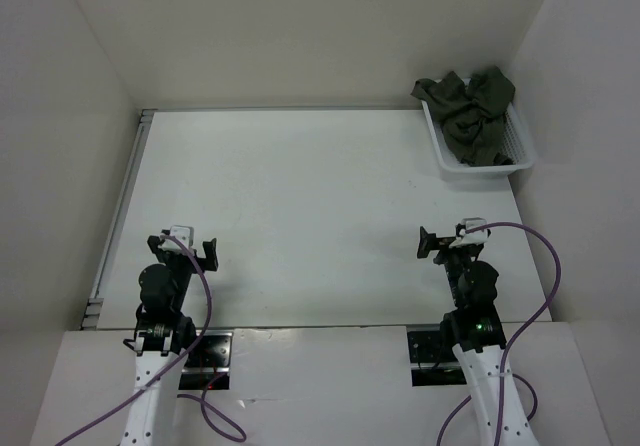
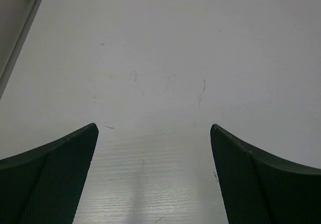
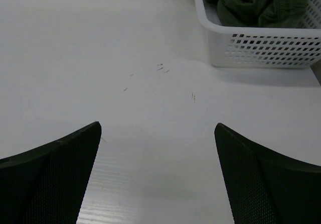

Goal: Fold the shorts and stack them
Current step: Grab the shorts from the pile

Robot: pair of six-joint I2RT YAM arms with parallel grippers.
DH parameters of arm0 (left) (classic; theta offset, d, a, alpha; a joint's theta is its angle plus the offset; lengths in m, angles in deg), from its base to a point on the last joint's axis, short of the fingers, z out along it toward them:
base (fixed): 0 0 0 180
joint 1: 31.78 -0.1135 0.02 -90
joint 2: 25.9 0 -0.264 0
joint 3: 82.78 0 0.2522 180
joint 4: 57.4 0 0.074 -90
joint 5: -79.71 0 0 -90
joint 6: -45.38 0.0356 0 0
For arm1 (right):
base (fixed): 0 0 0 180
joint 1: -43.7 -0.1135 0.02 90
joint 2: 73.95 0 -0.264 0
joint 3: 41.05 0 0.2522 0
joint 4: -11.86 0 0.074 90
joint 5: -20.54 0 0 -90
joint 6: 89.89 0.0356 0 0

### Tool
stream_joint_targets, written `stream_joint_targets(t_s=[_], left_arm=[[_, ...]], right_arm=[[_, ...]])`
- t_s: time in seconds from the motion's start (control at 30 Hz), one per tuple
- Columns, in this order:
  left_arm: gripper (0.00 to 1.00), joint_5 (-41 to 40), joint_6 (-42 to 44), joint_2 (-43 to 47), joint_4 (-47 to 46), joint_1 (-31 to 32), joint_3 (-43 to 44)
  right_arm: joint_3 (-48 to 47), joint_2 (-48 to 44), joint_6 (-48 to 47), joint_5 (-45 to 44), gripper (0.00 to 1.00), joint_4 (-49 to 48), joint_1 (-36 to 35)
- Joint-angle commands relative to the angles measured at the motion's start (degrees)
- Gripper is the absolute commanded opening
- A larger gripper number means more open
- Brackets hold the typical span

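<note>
Tools (image 2: pixel 154 127) (image 3: pixel 158 125) spread; shorts (image 1: pixel 470 106) heaped in basket (image 1: pixel 482 172)

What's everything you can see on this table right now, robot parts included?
shorts: one pair, dark olive green, crumpled in the basket, spilling over its far rim
basket: one, white mesh plastic, far right corner of the table
table: one, white, faint scuff marks, walled on three sides
cables: two, purple, one trailing from each arm
left arm: one, black and white, near left edge
right arm: one, black and white, near right edge
left pincer: one, black, open, holding nothing
right pincer: one, black, open, holding nothing, facing the basket
</note>
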Motion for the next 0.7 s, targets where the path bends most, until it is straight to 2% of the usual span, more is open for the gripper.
stream_joint_targets(t_s=[0.0,0.1,0.2,0.23,0.27,0.33,0.37,0.4,0.43,0.47,0.5,0.57,0.6,0.67], left_arm=[[0.99,-0.3,0.2,1.3,-2.9,0.3,-0.8],[0.99,-0.3,0.2,1.3,-2.9,0.3,-0.8],[0.99,10.4,0.2,1.3,-2.4,0.3,0.4],[0.99,21.6,0.2,1.3,-1.7,0.3,0.4],[0.99,25.2,0.2,1.3,-2.3,0.3,1.0],[0.99,34.5,0.2,1.3,-4.3,0.3,1.0],[0.99,39.9,0.2,1.3,-2.2,0.3,1.7],[0.99,44.5,0.2,1.3,12.3,0.3,2.5],[0.99,44.6,0.2,1.3,13.2,0.3,1.8],[0.99,43.5,0.2,1.3,9.3,0.3,1.3],[0.99,41.2,0.2,1.3,-0.5,0.3,0.8],[0.99,38.2,0.2,0.7,-8.3,0.3,0.3],[0.99,37.2,0.2,0.2,-14.0,0.3,1.3],[0.99,33.9,0.2,0.2,-18.1,0.8,3.8]], right_arm=[[2.5,-0.5,0.6,0.2,0.98,-3.2,0.3],[2.5,-0.5,0.6,0.2,0.98,-3.2,0.3],[1.8,-0.5,-0.1,1.2,0.98,-3.2,0.3],[1.8,-0.5,-2.7,10.9,0.99,-3.2,0.3],[1.2,-0.5,-16.6,16.3,0.99,-3.8,0.3],[0.5,-0.5,-24.6,25.3,0.99,-8.5,0.3],[-0.5,-0.5,-62.7,40.3,1.0,-5.7,0.3],[0.1,-0.5,-89.7,44.3,1.0,7.8,0.3],[2.4,-0.5,-102.3,44.3,0.98,5.0,0.3],[2.5,-0.5,-101.0,44.2,1.0,1.8,-0.2],[1.7,-0.5,-90.9,44.2,1.0,-7.0,-0.2],[2.3,-0.5,-86.2,41.9,1.0,-17.4,-0.2],[1.6,0.1,-81.3,40.6,1.0,-20.5,-0.2],[-3.5,2.6,-76.3,40.1,1.0,-24.2,-0.2]])
